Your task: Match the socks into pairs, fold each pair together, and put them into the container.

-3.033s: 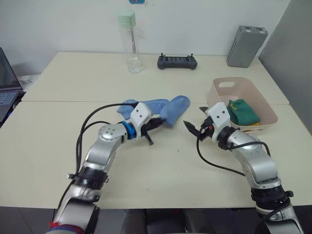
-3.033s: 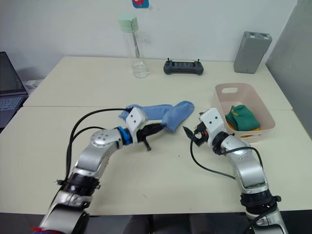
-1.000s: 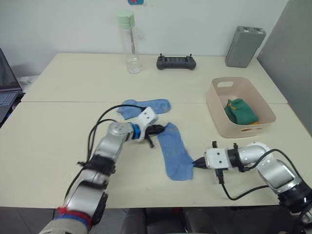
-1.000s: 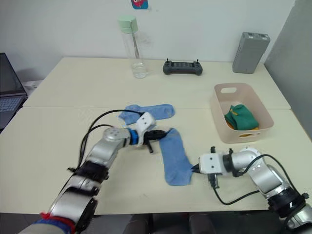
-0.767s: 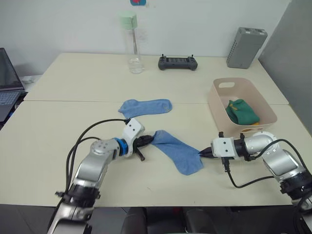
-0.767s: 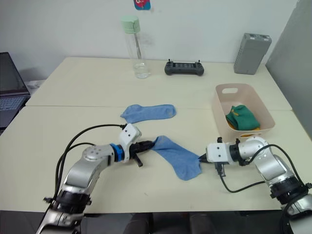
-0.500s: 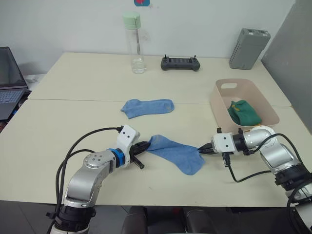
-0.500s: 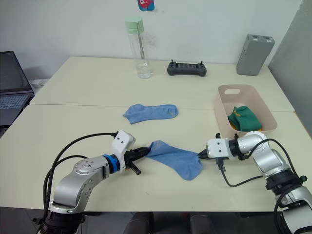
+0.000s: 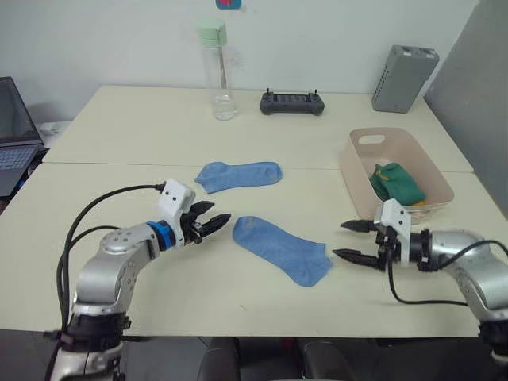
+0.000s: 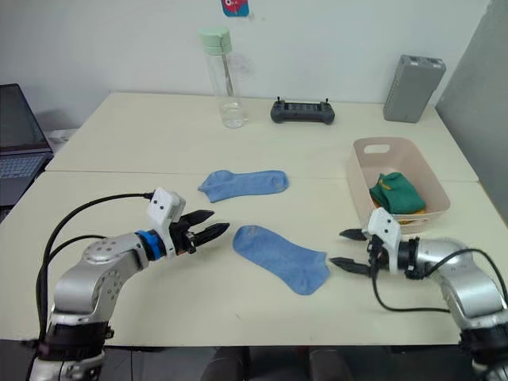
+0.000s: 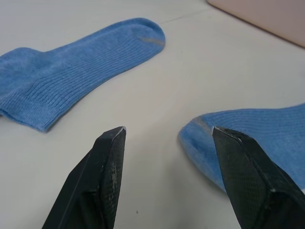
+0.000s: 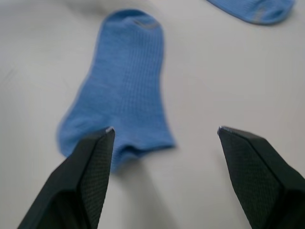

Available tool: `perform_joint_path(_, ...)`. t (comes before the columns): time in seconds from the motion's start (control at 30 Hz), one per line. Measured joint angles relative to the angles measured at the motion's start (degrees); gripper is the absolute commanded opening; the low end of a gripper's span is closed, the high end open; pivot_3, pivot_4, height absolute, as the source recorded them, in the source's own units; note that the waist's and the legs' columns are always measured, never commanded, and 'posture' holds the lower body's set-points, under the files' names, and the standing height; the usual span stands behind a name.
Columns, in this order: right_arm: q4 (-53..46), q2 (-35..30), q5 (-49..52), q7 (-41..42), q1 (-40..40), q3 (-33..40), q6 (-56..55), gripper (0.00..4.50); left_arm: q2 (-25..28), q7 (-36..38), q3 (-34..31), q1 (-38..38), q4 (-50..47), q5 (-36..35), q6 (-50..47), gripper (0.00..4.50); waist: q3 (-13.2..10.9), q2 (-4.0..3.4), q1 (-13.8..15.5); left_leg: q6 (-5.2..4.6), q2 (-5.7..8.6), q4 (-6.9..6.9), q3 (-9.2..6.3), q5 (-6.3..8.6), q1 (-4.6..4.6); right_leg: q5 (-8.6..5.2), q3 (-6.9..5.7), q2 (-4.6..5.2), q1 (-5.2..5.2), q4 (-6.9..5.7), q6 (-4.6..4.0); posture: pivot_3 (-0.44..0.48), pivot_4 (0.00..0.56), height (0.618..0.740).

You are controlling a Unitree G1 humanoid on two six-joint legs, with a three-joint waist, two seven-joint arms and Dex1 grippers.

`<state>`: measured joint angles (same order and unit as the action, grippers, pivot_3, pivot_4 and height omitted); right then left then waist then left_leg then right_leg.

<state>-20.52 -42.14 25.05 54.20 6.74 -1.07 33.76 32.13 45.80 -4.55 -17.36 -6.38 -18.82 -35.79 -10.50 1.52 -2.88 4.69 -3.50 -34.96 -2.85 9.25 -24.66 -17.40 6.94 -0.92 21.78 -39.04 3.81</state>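
Observation:
One light blue sock [image 9: 282,248] lies flat and stretched out mid-table. A second blue sock [image 9: 238,173] lies further back. My left gripper [image 9: 216,214] is open just off the near sock's left end [image 11: 248,129], holding nothing. My right gripper [image 9: 340,240] is open just off its right end [image 12: 121,90], also holding nothing. The pale pink container [image 9: 349,163] stands at the right with a folded dark green pair [image 9: 394,182] inside and a bit of yellow showing beneath it.
A clear bottle with a green cap [image 9: 212,71], a black controller [image 9: 291,101] and a grey upright box [image 9: 403,78] stand along the table's back. A laptop [image 9: 12,135] sits at the far left.
Both grippers have opened and let go of the blue sock's ends, then drawn back a little. The sock now lies flat on the table between them.

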Motion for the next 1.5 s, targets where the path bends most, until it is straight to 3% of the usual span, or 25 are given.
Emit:
perform_joint_path(0.27, -7.6, 4.3, 0.5, -10.5, -6.6, -1.8, 7.4, 3.75, 0.1, 4.4, 9.0, -4.7, 10.7, 4.6, 6.4, 2.99, 0.0, 0.01, -0.3, 0.0, -0.01, 0.01, 0.13, 0.0, -0.04, 0.01, 0.1, 0.01, 0.11, 0.04, 0.03, 0.0, 0.15, 0.74)
perform_joint_path(0.3, -8.0, 4.5, 0.3, -11.2, -6.8, -2.2, 7.6, 3.59, 0.2, 4.8, 9.3, -4.8, 10.8, 4.9, 6.7, 2.82, 0.0, 0.01, -0.4, 0.0, -0.02, 0.03, 0.13, 0.0, -0.04, 0.01, 0.1, 0.01, 0.13, 0.03, 0.02, 0.0, 0.15, 0.74)
perform_joint_path(0.4, -8.3, 5.1, 0.4, -12.4, -7.3, -2.4, 8.0, 2.87, 0.3, 5.2, 9.3, -4.9, 11.0, 5.0, 7.1, 2.12, 0.0, 0.01, -0.4, 0.0, -0.02, 0.06, 0.12, 0.0, -0.08, 0.0, 0.08, 0.01, 0.16, 0.03, 0.01, 0.0, 0.15, 0.74)
perform_joint_path(0.6, -8.3, 5.2, 0.9, -13.0, -7.2, -2.4, 8.1, 0.67, 1.1, 6.1, 8.8, -3.4, 9.4, 3.8, 6.0, 0.23, 0.0, 0.01, -0.4, 0.0, -0.03, 0.06, 0.12, 0.0, -0.11, 0.0, 0.08, 0.01, 0.2, 0.02, 0.01, 0.0, 0.15, 0.74)
perform_joint_path(0.67, -8.3, 5.0, 0.9, -12.9, -7.1, -2.4, 8.1, 0.01, 1.1, 5.9, 8.3, -2.6, 8.3, 3.1, 4.9, 0.0, 0.0, 0.01, -0.4, 0.0, -0.03, 0.06, 0.12, 0.0, -0.11, 0.0, 0.08, 0.01, 0.2, 0.02, 0.01, 0.0, 0.15, 0.74)
perform_joint_path(0.93, -5.9, 4.6, 1.8, -11.4, -1.9, -1.9, 8.8, 0.01, 0.1, 0.7, 0.4, 5.0, -1.6, -4.4, -6.4, 0.0, 0.0, 0.01, -0.4, 0.0, -0.06, 0.05, 0.13, 0.0, -0.12, 0.0, 0.08, 0.01, 0.22, 0.01, 0.01, 0.0, 0.15, 0.74)
perform_joint_path(1.13, -2.3, 2.8, 4.5, -7.5, 2.3, -2.5, 12.3, 0.01, -3.5, -7.8, -7.8, 14.9, -16.5, -12.8, -16.7, 0.0, 0.0, 0.01, -0.4, 0.0, -0.06, 0.05, 0.16, 0.01, -0.13, 0.0, 0.12, 0.02, 0.22, 0.04, 0.01, 0.0, 0.15, 0.74)
perform_joint_path(1.5, 6.0, 2.6, 4.2, -4.5, 9.6, -5.6, 15.3, 0.01, -8.4, -18.2, -9.1, 26.3, -29.5, -17.4, -21.0, 0.0, 0.0, 0.04, -0.4, 0.0, -0.04, -0.01, 0.23, 0.01, -0.11, -0.17, 0.21, 0.02, 0.26, 0.03, -0.31, 0.0, 0.15, 0.74)
